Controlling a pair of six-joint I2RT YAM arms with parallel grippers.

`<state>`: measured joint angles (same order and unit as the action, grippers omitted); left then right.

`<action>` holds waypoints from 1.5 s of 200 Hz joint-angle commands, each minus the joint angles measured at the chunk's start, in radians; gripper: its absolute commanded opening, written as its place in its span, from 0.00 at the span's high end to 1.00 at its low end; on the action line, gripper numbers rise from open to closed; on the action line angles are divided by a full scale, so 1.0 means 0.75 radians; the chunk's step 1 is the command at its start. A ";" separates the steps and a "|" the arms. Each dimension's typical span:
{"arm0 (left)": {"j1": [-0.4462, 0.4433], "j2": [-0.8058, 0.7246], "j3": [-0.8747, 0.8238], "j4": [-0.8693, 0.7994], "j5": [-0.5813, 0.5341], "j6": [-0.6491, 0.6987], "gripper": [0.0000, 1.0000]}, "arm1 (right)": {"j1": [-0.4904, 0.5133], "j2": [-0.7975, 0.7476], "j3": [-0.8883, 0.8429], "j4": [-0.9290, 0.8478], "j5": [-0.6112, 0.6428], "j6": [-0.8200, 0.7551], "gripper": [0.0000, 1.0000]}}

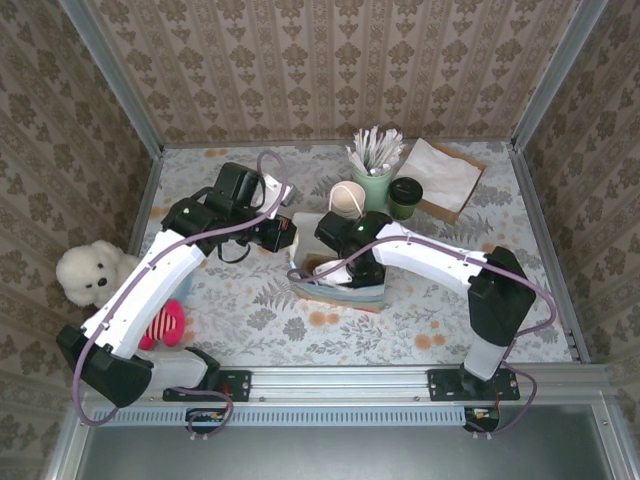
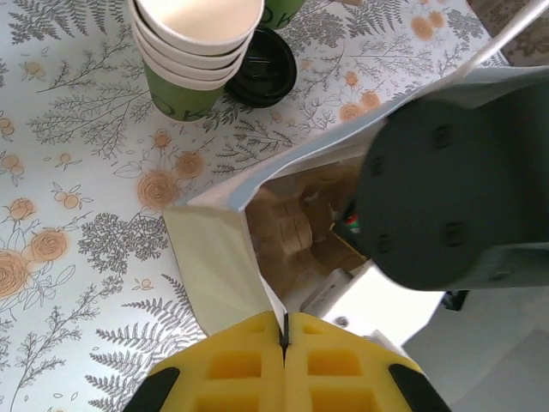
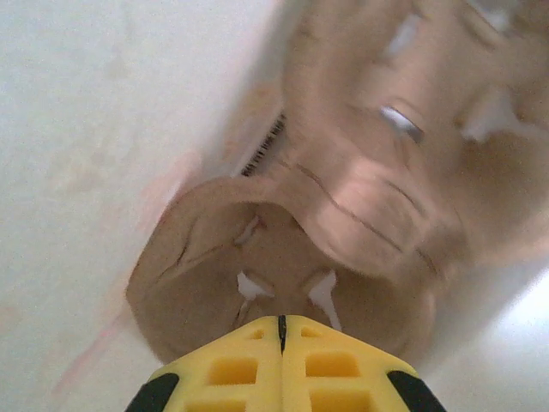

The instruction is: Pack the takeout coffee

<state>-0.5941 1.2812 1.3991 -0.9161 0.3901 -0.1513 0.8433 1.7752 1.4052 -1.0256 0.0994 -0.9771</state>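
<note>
The takeout coffee (image 1: 405,197), a dark-green cup with a black lid, stands at the back of the table, right of the pale-green cup of white sticks (image 1: 372,183). Neither gripper is near it. A white paper bag (image 1: 340,287) stands open mid-table. My left gripper (image 2: 284,330) is shut on the bag's left rim, holding the mouth open. My right gripper (image 3: 280,322) is down inside the bag, shut, with its tips against the edge of a brown pulp cup carrier (image 3: 257,266). Whether it pinches the carrier I cannot tell.
A stack of lidless green cups (image 2: 197,51) stands just behind the bag, with a loose black lid (image 2: 262,73) on the table beside it. A brown tray of napkins (image 1: 440,175) is at the back right. A white teddy (image 1: 85,272) and a pink toy (image 1: 165,325) lie at the left.
</note>
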 commanded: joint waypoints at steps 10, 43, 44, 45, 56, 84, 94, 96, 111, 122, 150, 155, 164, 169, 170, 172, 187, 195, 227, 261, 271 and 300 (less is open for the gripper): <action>0.026 0.016 0.055 -0.023 0.077 0.057 1.00 | -0.015 0.101 -0.007 0.010 0.031 -0.087 1.00; 0.056 0.034 0.073 -0.037 0.105 0.040 1.00 | -0.022 0.176 -0.025 0.076 0.079 -0.098 1.00; 0.056 0.034 0.072 -0.038 0.107 0.037 1.00 | -0.022 0.177 -0.024 0.075 0.082 -0.098 1.00; 0.056 0.034 0.074 -0.037 0.108 0.035 1.00 | -0.021 0.177 -0.022 0.075 0.084 -0.098 1.00; 0.058 0.032 0.075 -0.037 0.121 0.021 1.00 | -0.019 0.174 -0.009 0.079 0.103 -0.091 1.00; 0.058 0.021 0.058 -0.011 0.138 -0.028 1.00 | 0.001 0.086 0.044 0.064 0.096 -0.100 1.00; 0.058 0.025 0.066 -0.015 0.137 -0.054 1.00 | 0.012 0.042 0.068 0.047 0.069 -0.106 1.00; 0.059 0.026 0.067 -0.018 0.136 -0.060 1.00 | 0.015 0.032 0.071 0.046 0.063 -0.107 1.00; 0.058 0.038 0.082 -0.040 0.132 -0.093 1.00 | 0.033 -0.039 0.062 0.064 0.020 -0.134 1.00; 0.058 0.043 0.089 -0.059 0.132 -0.113 1.00 | 0.045 -0.067 0.021 0.110 0.049 -0.166 1.00; 0.059 0.041 0.076 -0.068 0.134 -0.157 1.00 | 0.036 -0.030 -0.082 0.209 0.167 -0.235 1.00; 0.059 0.040 0.073 -0.069 0.136 -0.165 1.00 | 0.032 -0.016 -0.089 0.215 0.167 -0.235 1.00; 0.059 0.042 0.069 -0.069 0.138 -0.178 1.00 | 0.023 0.002 -0.101 0.229 0.154 -0.233 1.00; 0.059 0.039 0.068 -0.067 0.140 -0.183 1.00 | 0.020 0.013 -0.110 0.240 0.147 -0.237 1.00; 0.059 0.039 0.069 -0.066 0.140 -0.186 1.00 | 0.020 0.013 -0.111 0.247 0.146 -0.236 1.00; 0.060 0.038 0.067 -0.065 0.142 -0.188 1.00 | 0.019 0.016 -0.115 0.254 0.144 -0.238 1.00; 0.060 0.034 0.064 -0.054 0.155 -0.197 1.00 | 0.011 0.045 -0.142 0.306 0.146 -0.248 1.00; 0.060 0.031 0.058 -0.047 0.164 -0.201 1.00 | 0.007 0.068 -0.149 0.320 0.145 -0.252 1.00; 0.060 0.028 0.050 -0.031 0.181 -0.203 1.00 | 0.006 0.129 -0.135 0.307 0.118 -0.216 1.00; 0.060 0.025 0.049 -0.026 0.175 -0.204 0.99 | 0.013 0.056 -0.069 0.249 0.055 -0.176 1.00; 0.062 0.028 0.049 -0.026 0.171 -0.206 0.99 | 0.020 0.025 -0.056 0.241 0.043 -0.176 1.00; 0.068 0.032 0.048 -0.026 0.164 -0.215 0.99 | 0.047 -0.047 -0.090 0.310 0.048 -0.209 1.00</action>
<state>-0.5537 1.3121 1.4292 -0.9527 0.4847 -0.2955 0.8574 1.8061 1.3361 -0.7956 0.1654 -1.1229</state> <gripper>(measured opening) 0.047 0.050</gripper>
